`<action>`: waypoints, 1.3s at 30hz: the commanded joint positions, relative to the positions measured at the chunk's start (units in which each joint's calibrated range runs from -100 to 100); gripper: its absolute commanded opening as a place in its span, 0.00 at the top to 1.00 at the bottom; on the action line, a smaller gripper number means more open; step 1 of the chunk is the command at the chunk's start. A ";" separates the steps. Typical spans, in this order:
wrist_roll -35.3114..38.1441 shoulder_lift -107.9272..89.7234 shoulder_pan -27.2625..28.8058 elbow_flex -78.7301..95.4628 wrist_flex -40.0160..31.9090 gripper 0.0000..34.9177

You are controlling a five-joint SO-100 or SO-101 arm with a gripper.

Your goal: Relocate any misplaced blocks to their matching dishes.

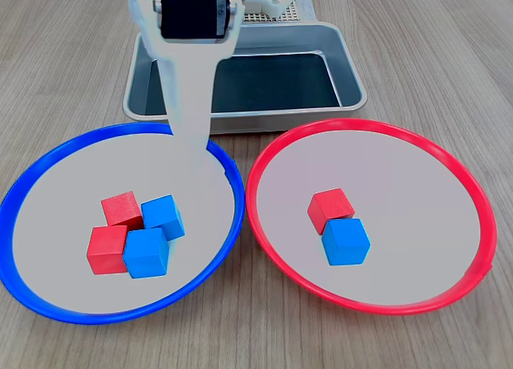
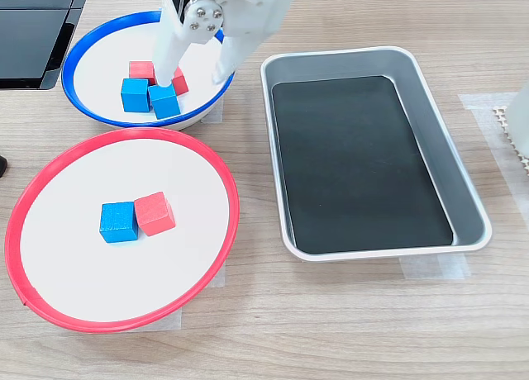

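I see my gripper (image 2: 192, 73) spread open, empty, over the blue-rimmed plate (image 2: 76, 97); that plate holds two red blocks (image 1: 122, 209) and two blue blocks (image 1: 147, 253) bunched together; the red-rimmed plate (image 1: 264, 233) holds one red block (image 1: 330, 208) touching one blue block (image 1: 346, 241); grey tray (image 2: 364, 59) on the counter (image 2: 347, 322).

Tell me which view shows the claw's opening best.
The second exterior view: the claw shows both fingers spread open above the blue-rimmed plate, one tip near a blue block. The first exterior view shows mainly one white finger from behind, hiding the gap.
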 commanded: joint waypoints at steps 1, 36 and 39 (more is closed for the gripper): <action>0.05 -3.19 1.10 -0.32 -0.99 0.66; 0.29 12.93 5.24 -9.05 -10.40 0.99; 0.15 12.16 4.40 -8.51 -9.32 0.99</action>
